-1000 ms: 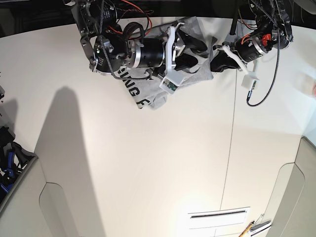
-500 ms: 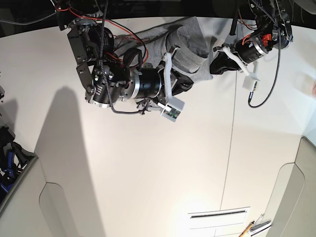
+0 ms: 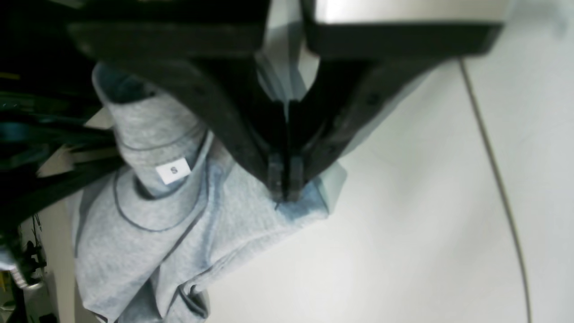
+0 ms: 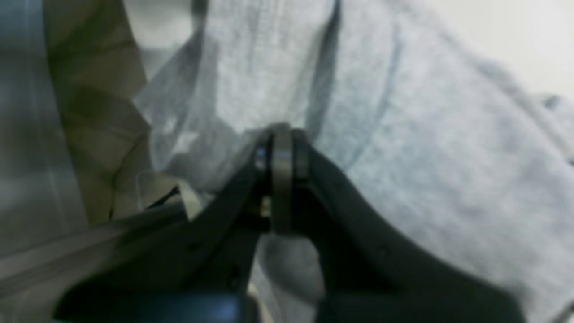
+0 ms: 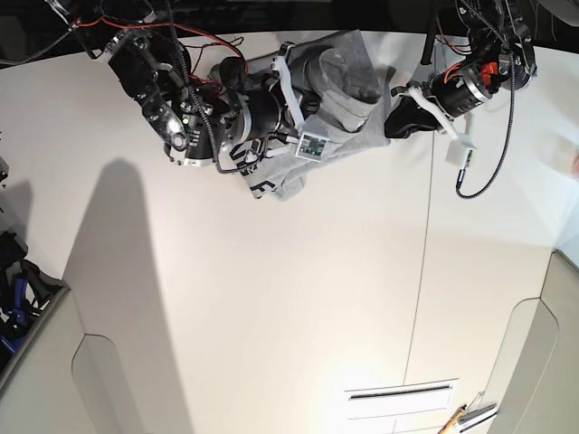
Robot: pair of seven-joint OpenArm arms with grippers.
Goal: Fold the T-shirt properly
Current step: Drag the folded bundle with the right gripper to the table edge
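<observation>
Grey T-shirt (image 5: 348, 86), bunched with no clear axis, is pinched by both left tool (image 3: 283, 194) and right tool (image 4: 281, 148).

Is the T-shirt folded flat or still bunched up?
Bunched. The T-shirt lies crumpled and creased, its collar tag exposed, both end effectors pinching fabric.

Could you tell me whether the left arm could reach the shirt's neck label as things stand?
Probably yes: the size label lies uncovered beside the left gripper, but that gripper is shut on the T-shirt.
</observation>
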